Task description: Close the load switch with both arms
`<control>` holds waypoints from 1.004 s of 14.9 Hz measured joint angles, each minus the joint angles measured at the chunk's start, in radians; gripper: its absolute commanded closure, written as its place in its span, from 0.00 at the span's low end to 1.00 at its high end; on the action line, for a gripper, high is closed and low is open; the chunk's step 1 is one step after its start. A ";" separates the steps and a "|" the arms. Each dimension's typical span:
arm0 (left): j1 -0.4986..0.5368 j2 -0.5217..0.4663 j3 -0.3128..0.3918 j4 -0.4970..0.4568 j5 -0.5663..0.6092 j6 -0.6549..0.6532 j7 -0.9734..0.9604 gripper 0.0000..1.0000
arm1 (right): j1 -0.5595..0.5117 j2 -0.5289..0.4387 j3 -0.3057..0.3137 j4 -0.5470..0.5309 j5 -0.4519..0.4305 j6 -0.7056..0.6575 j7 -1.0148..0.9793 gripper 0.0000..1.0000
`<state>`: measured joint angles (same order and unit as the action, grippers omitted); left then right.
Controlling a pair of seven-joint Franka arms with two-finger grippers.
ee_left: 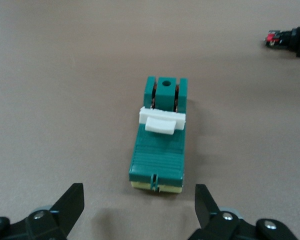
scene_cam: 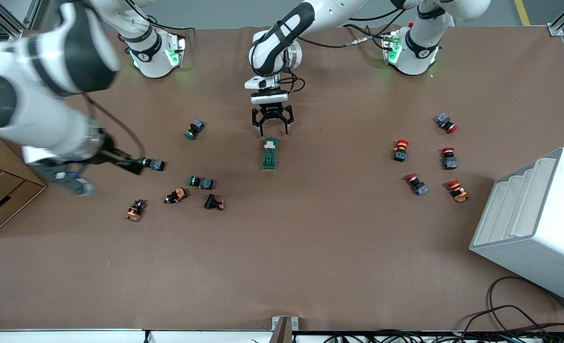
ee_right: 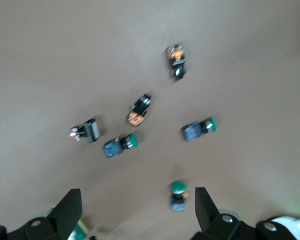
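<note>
1. The load switch lies mid-surface, untouched.
2. The left end effector hovers spread just beside its white slider end.
3. The right end effector, spread, hangs over the green push buttons.
4. Risk: an off-centre push could skid the unclamped switch.

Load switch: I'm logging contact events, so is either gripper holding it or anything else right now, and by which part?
Nothing is held. The left gripper hangs open just above the load switch, not touching it. The right gripper is open and empty over the push buttons.

Brown table; load switch; push buttons
</note>
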<state>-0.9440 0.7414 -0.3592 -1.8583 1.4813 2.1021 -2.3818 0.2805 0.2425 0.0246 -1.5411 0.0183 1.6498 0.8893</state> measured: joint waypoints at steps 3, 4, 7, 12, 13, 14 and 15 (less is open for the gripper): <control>0.000 0.001 0.000 0.001 0.020 -0.024 -0.006 0.03 | 0.114 0.017 0.002 -0.076 0.000 0.117 0.236 0.00; 0.000 0.003 0.001 0.001 0.034 -0.031 -0.015 0.03 | 0.143 0.026 0.002 -0.096 0.000 0.149 0.294 0.00; 0.000 0.023 0.001 0.001 0.101 -0.052 -0.061 0.03 | 0.213 0.065 0.001 -0.142 0.078 0.236 0.396 0.00; -0.002 0.073 0.001 0.010 0.171 -0.084 -0.114 0.03 | 0.305 0.095 0.001 -0.220 0.147 0.387 0.566 0.00; -0.005 0.079 0.001 0.016 0.175 -0.092 -0.123 0.03 | 0.335 0.108 0.002 -0.230 0.148 0.416 0.622 0.00; -0.009 0.085 0.001 0.024 0.176 -0.100 -0.127 0.03 | 0.363 0.128 0.002 -0.236 0.148 0.450 0.670 0.00; -0.012 0.092 0.001 0.034 0.176 -0.107 -0.131 0.03 | 0.393 0.154 0.002 -0.240 0.148 0.490 0.717 0.00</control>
<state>-0.9562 0.8329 -0.3581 -1.8245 1.6571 1.9955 -2.5128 0.6736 0.3961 0.0261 -1.7807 0.1662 2.1395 1.6068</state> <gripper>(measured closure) 0.031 0.000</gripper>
